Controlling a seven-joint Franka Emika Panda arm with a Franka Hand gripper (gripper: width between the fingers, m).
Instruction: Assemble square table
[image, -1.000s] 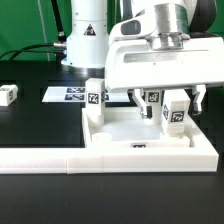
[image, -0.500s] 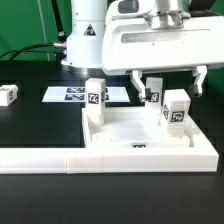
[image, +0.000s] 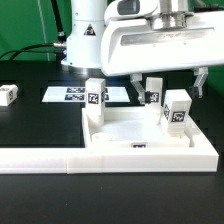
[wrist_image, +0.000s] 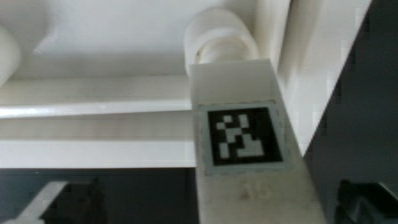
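Three legs (image: 94, 95) stand upright on the tabletop, apparently seated. Gripper (image: 168, 85) hangs above, fingers (image: 203, 79) fully spread and empty, probably free for the loose leg (image: 8, 95).

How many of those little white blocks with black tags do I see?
4. Loose leg on the black table, exterior view's left; three upright on the tabletop: left leg, middle leg, right leg. Others may be hidden.

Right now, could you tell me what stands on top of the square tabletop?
On the tabletop stand three upright legs: one leg at the exterior view's left, a rear leg and a nearer leg toward its right. Their bases cover the joints.
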